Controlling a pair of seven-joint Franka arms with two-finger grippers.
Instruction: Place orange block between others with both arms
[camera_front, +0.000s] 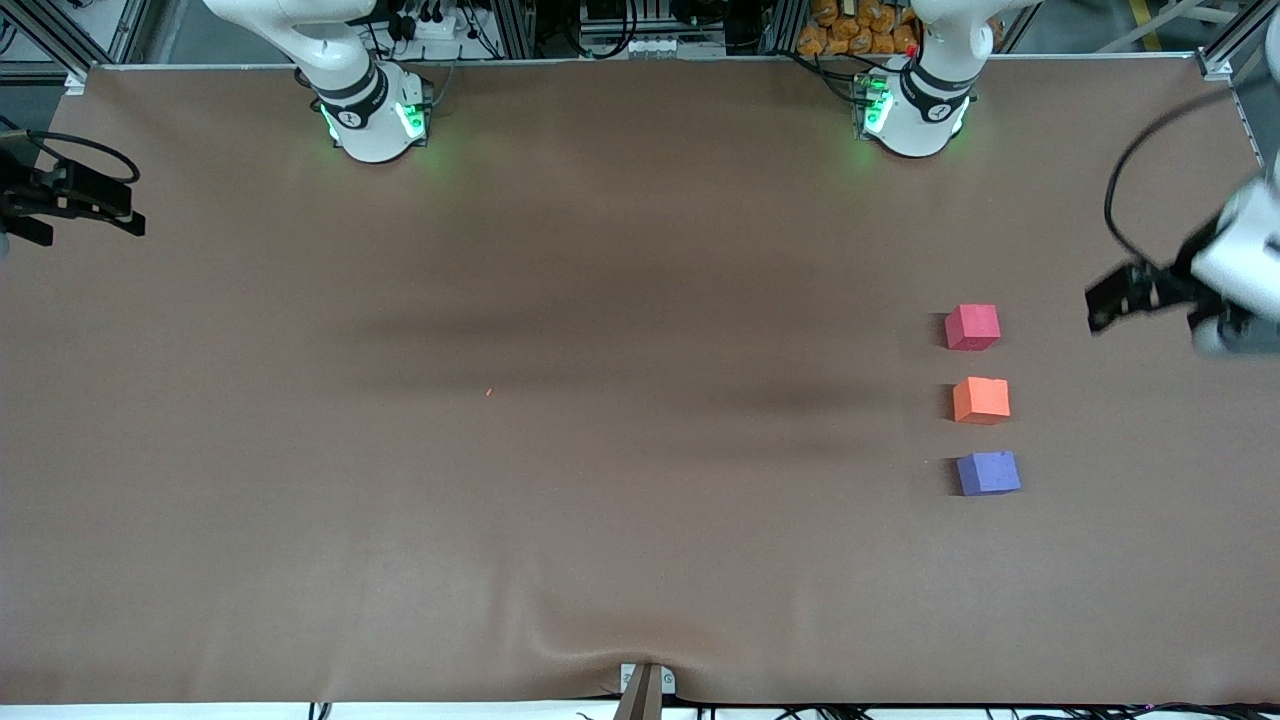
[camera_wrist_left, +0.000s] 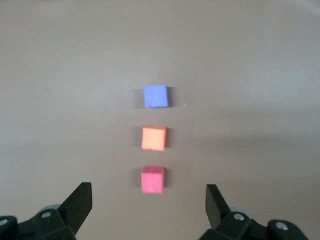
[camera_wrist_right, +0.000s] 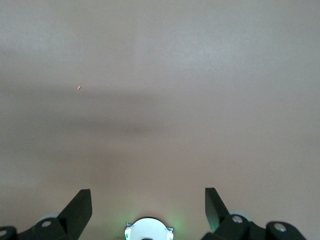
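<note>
Your orange block sits between pinkish-red cube and purple-blue cube, gaps each side, left gripper fingers apart over the table's left-arm end, right gripper fingers apart at the right-arm edge, brown table between.

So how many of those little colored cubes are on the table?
3, in a row toward the left arm's end: the pinkish-red cube farthest from the front camera, the orange block in the middle, the purple-blue cube nearest. None looks hidden.
</note>
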